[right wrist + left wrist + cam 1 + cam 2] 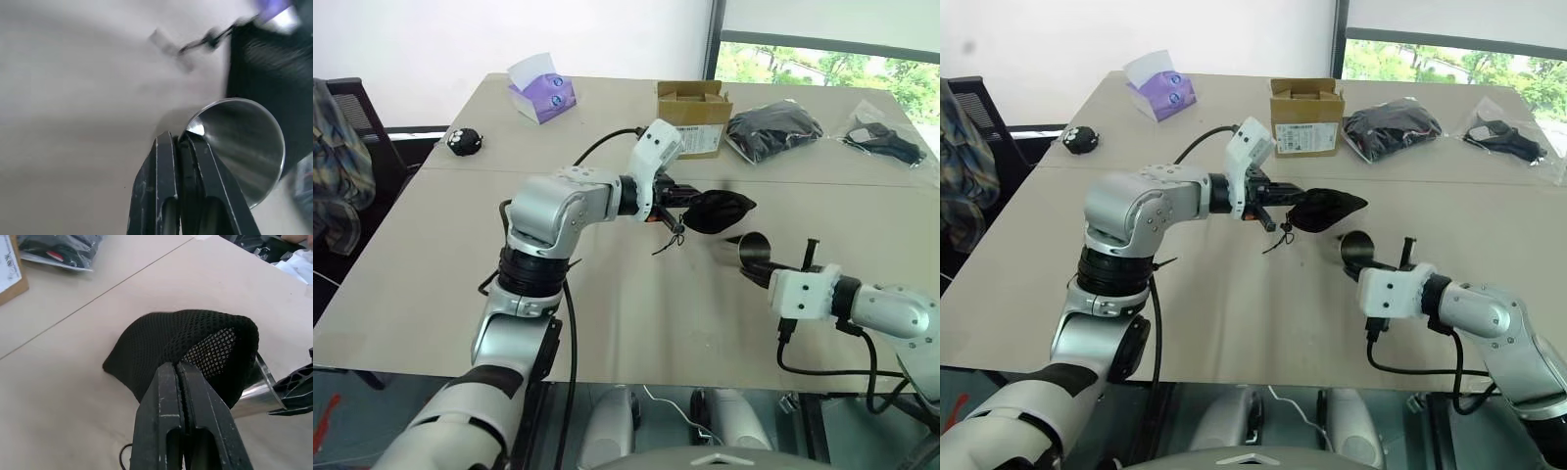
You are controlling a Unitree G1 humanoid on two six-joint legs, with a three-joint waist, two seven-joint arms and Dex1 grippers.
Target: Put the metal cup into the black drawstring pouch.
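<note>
Beige table [607, 323], made of 2 tops butted along a seam that crosses it from side to side. On the far top, from the robot's left to its right: a small round black object [464, 142] near the left edge; a purple tissue box [541, 96] with a white tissue standing out of it; an open brown cardboard box [693, 117] bearing a white label; a black bundle in clear plastic [773, 130]; and a clear bag of dark items [884, 140] near the right edge.
</note>
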